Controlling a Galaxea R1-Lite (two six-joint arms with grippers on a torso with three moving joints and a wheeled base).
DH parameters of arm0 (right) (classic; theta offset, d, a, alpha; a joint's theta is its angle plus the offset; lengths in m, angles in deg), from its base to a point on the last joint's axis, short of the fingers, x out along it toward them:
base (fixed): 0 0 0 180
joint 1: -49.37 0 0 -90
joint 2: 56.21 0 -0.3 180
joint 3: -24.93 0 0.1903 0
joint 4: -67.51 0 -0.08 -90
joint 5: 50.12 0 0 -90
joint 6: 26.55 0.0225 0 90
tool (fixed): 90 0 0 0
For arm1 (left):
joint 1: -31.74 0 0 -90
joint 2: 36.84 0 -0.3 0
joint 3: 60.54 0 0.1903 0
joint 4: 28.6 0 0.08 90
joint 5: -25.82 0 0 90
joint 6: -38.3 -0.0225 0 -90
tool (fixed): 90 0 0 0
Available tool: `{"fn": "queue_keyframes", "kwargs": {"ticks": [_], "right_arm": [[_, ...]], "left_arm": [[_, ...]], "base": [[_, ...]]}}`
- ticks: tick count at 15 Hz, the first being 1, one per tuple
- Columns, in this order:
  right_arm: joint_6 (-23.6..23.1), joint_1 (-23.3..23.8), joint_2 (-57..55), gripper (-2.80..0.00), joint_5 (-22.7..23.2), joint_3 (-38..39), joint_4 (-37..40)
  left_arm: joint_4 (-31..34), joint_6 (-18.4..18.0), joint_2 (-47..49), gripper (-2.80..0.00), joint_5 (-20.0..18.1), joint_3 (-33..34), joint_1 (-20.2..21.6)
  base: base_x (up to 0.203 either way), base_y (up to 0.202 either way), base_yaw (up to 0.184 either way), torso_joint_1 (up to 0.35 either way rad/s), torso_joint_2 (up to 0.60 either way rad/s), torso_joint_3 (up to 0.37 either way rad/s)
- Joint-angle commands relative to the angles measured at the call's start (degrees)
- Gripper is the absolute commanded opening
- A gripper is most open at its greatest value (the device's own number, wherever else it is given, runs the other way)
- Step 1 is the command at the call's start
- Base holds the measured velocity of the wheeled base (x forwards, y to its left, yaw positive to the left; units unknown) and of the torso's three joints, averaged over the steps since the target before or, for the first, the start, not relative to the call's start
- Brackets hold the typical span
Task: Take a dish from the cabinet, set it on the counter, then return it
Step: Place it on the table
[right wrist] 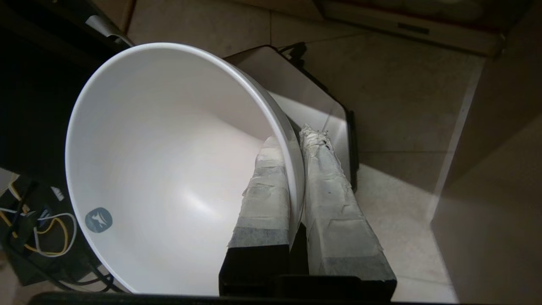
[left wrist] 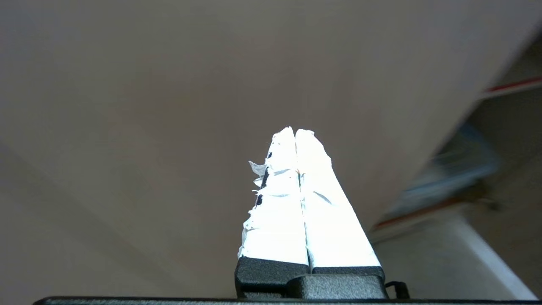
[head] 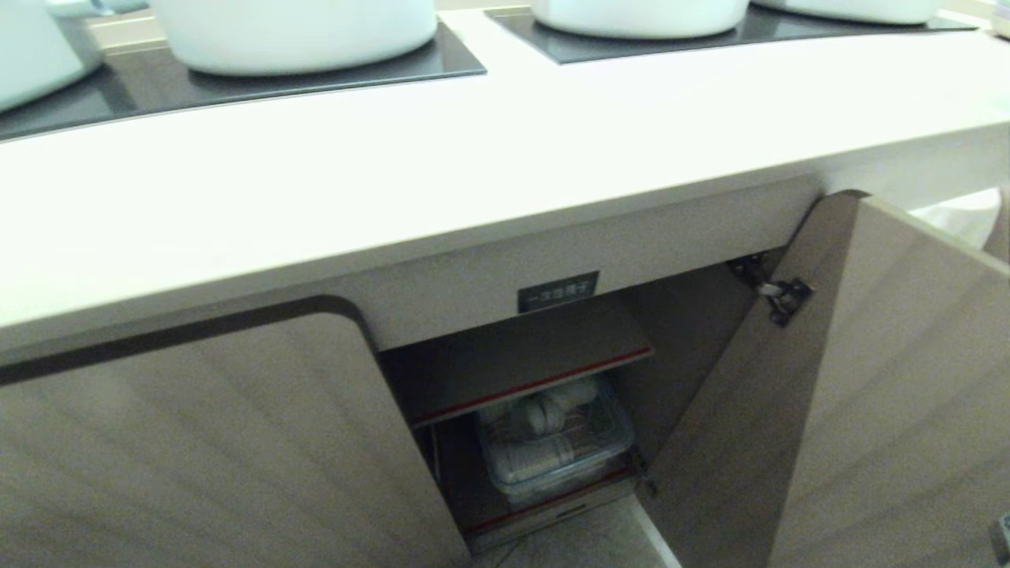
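One white dish (right wrist: 169, 169), pinched by its rim in the right claw (right wrist: 296, 140), one finger inside, one outside, tilted on edge over the tiled floor (right wrist: 402, 106), low and out of the head view. Gripped at the rim probably because the thin wall fits the narrow gap. Left claw (left wrist: 295, 131) shut and empty, facing the closed left door. Cabinet (head: 868, 394) right door swung open; upper shelf (head: 521, 371) with red edge bare; below it, clear box (head: 552, 450) of white cups. Tabletop (head: 473, 173) bare at its near edge, big white pots (head: 292, 31) far behind on black panels.
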Motion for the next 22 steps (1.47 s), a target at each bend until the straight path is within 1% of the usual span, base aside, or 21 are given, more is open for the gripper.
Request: {"fn": "queue_keyframes", "kwargs": {"ticks": [1, 4, 22], "right_arm": [[0.1, -0.1, -0.1, -2.80, 0.6, -0.2, 0.0], [-0.2, 0.2, -0.2, -2.80, 0.6, 0.2, 0.0], [-1.3, 0.4, -0.1, -2.80, 1.0, 0.3, 0.1]], "left_arm": [[-0.1, 0.0, 0.0, -2.80, 0.0, 0.0, 0.0], [0.0, 0.0, 0.0, -2.80, 0.0, 0.0, 0.0], [0.0, 0.0, 0.0, -2.80, 0.0, 0.0, 0.0]], "base": [[0.003, 0.009, -0.167, 0.152, -0.46, -0.284], [0.001, 0.009, -0.129, 0.064, -0.16, -0.102], [0.000, 0.000, 0.000, 0.001, 0.00, -0.003]]}}
